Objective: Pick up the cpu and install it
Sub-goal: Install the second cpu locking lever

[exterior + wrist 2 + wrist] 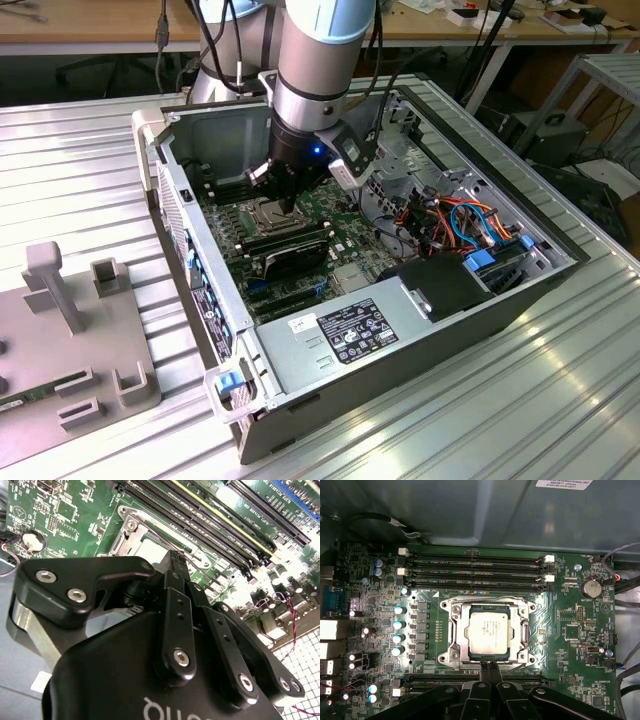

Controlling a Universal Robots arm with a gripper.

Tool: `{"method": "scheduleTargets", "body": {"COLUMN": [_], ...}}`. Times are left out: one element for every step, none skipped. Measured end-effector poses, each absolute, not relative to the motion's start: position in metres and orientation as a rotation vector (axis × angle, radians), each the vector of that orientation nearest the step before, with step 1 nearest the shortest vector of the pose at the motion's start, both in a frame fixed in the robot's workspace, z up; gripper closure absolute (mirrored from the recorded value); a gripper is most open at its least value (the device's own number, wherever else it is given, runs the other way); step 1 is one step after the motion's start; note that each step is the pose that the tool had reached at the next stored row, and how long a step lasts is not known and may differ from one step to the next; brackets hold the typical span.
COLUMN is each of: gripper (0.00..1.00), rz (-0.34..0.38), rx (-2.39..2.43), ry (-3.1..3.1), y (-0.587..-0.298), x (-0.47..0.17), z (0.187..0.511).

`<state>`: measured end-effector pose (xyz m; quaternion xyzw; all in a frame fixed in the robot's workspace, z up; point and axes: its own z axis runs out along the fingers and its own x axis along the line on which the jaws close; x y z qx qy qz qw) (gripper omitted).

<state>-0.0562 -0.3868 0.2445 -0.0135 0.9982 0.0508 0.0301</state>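
The cpu [489,632], a small silver-grey square, lies flat inside the metal-framed socket [455,630] on the green motherboard [570,645]. My gripper [489,667] hangs just over the socket's edge beside the cpu, its two black fingers pressed together with nothing between them. In the exterior view the gripper [288,204] reaches down into the open computer case, right over the socket [266,213]. In the second wrist view the shut fingers [176,575] stand in front of the socket frame [131,530].
Long black memory slots [475,570] run along one side of the socket, more slots [420,681] along the other. The case holds a power supply [350,335] and coloured cables [455,220]. A grey fixture [70,330] stands at the exterior view's left.
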Motion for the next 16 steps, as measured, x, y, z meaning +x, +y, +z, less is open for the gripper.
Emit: {"method": "scheduleTargets", "body": {"gripper": [0.89, 0.89, 0.89, 0.89, 0.89, 0.89, 0.89, 0.89, 0.89, 0.89, 0.89, 0.89, 0.89, 0.89, 0.89, 0.89], "rz": [0.156, 0.156, 0.156, 0.156, 0.156, 0.156, 0.156, 0.156, 0.156, 0.156, 0.156, 0.156, 0.156, 0.156, 0.156, 0.156], "rx": [-0.042, -0.042, -0.041, -0.042, -0.042, -0.042, -0.042, -0.042, -0.042, -0.042, -0.042, -0.042, -0.042, -0.042, -0.042, -0.042], "ry": [3.077, 3.077, 3.077, 3.077, 3.077, 3.077, 3.077, 3.077, 3.077, 3.077, 3.077, 3.077, 3.077, 3.077, 3.077, 3.077], "y": [-0.3879, -0.3887, -0.3889, -0.3890, -0.3891, -0.3891, -0.3890, -0.3890, -0.3891, -0.3891, -0.3891, -0.3891, -0.3891, -0.3891, -0.3891, -0.3891], "x": [-0.0562, -0.0562, -0.0564, -0.0570, -0.0580, -0.0604, -0.0617, -0.0625, -0.0628, -0.0628, -0.0628, -0.0628, -0.0628, -0.0628, -0.0628, -0.0628], "z": [0.2445, 0.2445, 0.2444, 0.2443, 0.2442, 0.2438, 0.2435, 0.2433, 0.2433, 0.2433, 0.2433, 0.2432, 0.2432, 0.2432, 0.2432, 0.2428]}}
